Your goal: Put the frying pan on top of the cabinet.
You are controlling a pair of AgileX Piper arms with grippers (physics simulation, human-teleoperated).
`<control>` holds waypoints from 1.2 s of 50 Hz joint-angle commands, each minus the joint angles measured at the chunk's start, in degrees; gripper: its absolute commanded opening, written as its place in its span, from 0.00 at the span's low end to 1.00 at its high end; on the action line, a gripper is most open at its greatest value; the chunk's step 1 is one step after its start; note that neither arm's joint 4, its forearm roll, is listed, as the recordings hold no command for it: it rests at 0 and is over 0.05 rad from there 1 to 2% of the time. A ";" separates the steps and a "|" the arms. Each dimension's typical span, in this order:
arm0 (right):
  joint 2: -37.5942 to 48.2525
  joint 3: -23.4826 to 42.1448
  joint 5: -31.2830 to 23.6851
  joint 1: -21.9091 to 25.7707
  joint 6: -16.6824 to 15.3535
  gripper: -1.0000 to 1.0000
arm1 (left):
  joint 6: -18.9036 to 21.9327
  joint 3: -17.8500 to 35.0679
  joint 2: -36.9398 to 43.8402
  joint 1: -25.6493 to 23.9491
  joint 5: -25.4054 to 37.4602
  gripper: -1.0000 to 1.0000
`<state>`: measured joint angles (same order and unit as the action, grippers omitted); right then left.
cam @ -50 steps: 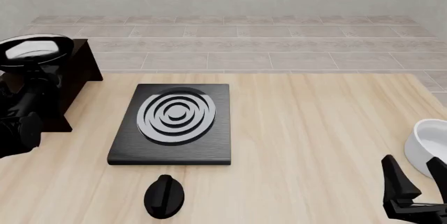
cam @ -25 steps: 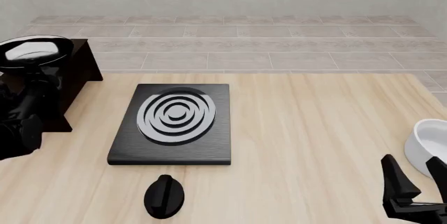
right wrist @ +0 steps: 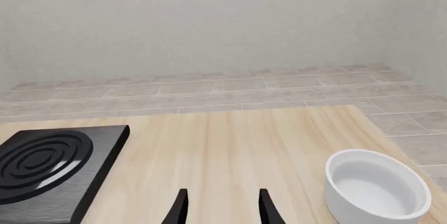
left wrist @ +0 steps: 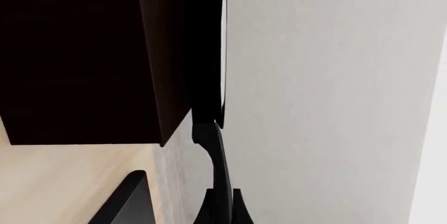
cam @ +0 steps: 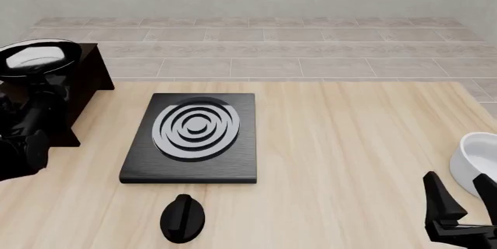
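Frying pan (cam: 35, 56), a small round black one with a glossy grey-white inside, sits at the top of the cabinet (cam: 87, 77) at the tabletop's far left, its thin handle running back into my left gripper (left wrist: 222, 208); I judge I should check it rests flat before letting go, then back out along the handle. I cannot tell how tightly the left jaws sit on the handle; my right gripper (right wrist: 221, 205) waits open and empty near the white bowl (right wrist: 377, 190).

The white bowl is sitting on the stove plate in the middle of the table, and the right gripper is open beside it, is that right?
Not quite. The white bowl sits on the bare table at its right edge, well apart from the stove plate, as the front view shows. The right gripper is open beside it.
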<state>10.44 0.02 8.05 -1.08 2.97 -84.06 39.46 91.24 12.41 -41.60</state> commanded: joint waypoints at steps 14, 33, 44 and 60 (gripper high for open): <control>-0.43 0.01 -0.49 0.08 -0.10 1.00 | -0.38 -0.96 0.14 0.70 -2.51 0.00; -0.27 0.01 -0.37 0.15 -0.15 1.00 | 0.03 -1.09 -0.24 0.96 -2.78 1.00; 0.81 0.01 0.66 0.25 -0.20 1.00 | 0.75 -1.05 -0.27 1.37 -2.22 1.00; 1.47 0.00 1.25 0.38 -0.49 1.00 | 1.56 -1.76 -1.02 2.04 -2.11 1.00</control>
<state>11.57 0.03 8.99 -0.77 2.65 -82.98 38.16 90.80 14.07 -43.81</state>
